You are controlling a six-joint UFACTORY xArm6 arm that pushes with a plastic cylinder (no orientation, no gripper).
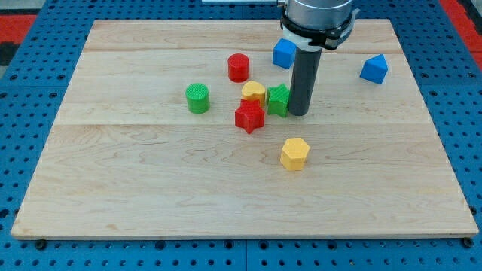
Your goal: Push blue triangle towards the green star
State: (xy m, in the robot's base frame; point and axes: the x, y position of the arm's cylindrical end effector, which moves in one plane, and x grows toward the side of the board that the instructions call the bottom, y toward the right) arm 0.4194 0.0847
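Note:
The blue triangle (373, 68) lies near the view's upper right on the wooden board (151, 188). The green star (278, 99) sits near the board's middle, packed next to a yellow heart (254, 92) and a red star (249, 117). My tip (299, 113) stands on the board right against the green star's right side, well to the left of and below the blue triangle. The rod hides the star's right edge.
A blue cube (284, 53) lies just left of the rod's upper end, partly behind the arm. A red cylinder (238, 67) is up and left of the cluster, a green cylinder (198, 98) further left, and a yellow hexagon (295, 153) below my tip.

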